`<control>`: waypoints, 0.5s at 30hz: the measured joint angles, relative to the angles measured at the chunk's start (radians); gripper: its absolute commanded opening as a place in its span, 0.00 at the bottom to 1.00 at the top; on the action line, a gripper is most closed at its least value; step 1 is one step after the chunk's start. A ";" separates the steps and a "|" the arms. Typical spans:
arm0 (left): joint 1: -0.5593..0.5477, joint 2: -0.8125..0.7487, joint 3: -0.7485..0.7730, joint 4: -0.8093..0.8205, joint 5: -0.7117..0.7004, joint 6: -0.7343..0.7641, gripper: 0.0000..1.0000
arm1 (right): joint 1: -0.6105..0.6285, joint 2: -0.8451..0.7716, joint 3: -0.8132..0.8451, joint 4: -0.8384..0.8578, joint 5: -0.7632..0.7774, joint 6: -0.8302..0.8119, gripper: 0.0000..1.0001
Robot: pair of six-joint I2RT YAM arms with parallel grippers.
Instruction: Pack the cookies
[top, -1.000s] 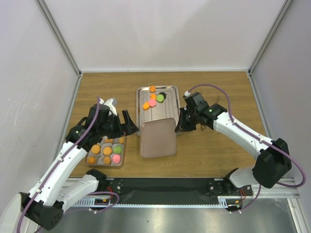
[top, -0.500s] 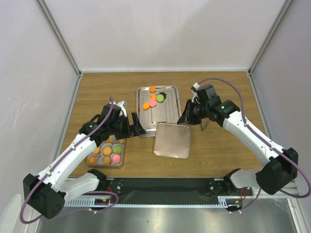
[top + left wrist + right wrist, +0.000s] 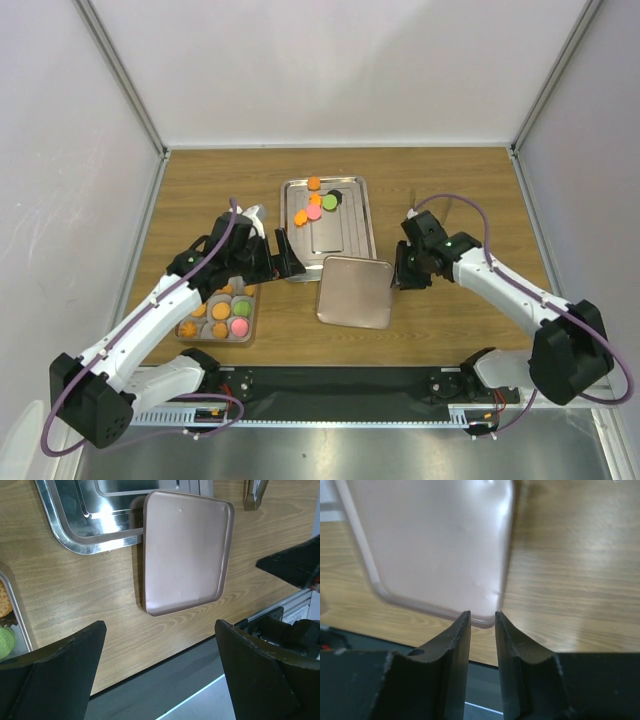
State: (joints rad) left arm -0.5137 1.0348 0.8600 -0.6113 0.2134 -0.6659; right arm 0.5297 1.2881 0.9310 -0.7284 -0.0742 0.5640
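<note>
Several cookies (image 3: 314, 211), orange, pink, green and black, lie in the far left of the steel tray (image 3: 345, 235). More cookies (image 3: 220, 311) sit in the cups of the small box (image 3: 249, 318) at the left. A pinkish-brown lid (image 3: 354, 291) lies flat in front of the tray; it also shows in the left wrist view (image 3: 185, 555). My left gripper (image 3: 283, 256) is open and empty at the tray's near left corner. My right gripper (image 3: 400, 276) is nearly shut at the lid's right edge. In the right wrist view the lid's corner (image 3: 445, 545) lies just past the tips (image 3: 482, 616), with nothing between them.
The lid's far edge overlaps the tray's near rim (image 3: 95, 542). The small box's edge (image 3: 15, 625) shows at the left of the left wrist view. The table's black front strip (image 3: 340, 380) runs along the near edge. Grey walls close in both sides.
The lid slid right from the tray's near left side. My right gripper let go of it and came down to its right edge. My left gripper moved right toward the tray.
</note>
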 measured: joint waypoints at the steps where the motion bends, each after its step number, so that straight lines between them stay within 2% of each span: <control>1: 0.000 0.001 0.000 0.001 0.000 0.000 0.97 | 0.000 0.010 -0.013 0.008 0.012 -0.001 0.32; 7: -0.002 0.011 0.000 0.001 0.002 0.001 0.97 | -0.002 0.117 -0.032 0.104 0.097 -0.019 0.33; 15: -0.002 0.011 0.000 0.002 0.002 0.001 0.97 | -0.002 0.228 -0.062 0.212 0.122 -0.023 0.31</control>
State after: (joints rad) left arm -0.5152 1.0458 0.8597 -0.6090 0.2153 -0.6651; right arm 0.5282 1.5162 0.8692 -0.5163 0.0483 0.5407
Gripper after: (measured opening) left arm 0.971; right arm 0.325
